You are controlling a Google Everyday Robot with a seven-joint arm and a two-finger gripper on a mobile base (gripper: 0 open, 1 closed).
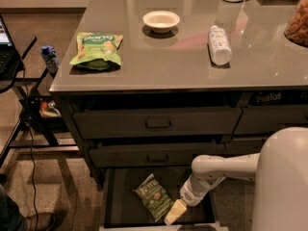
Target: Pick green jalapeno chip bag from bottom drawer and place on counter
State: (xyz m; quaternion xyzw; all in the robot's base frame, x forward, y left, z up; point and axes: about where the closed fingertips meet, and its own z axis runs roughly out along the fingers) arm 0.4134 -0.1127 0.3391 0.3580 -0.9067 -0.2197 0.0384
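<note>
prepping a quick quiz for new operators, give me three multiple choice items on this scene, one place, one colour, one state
1. The bowl on the counter is: A red B cream-white C black
2. The end effector is: A over the counter B in the bottom drawer, beside the green jalapeno chip bag C on the floor
3. The white bottle is: A lying on its side B upright C in a drawer
Answers: B, it is pale cream; B, it sits low inside the open drawer; A, its length rests on the counter.
</note>
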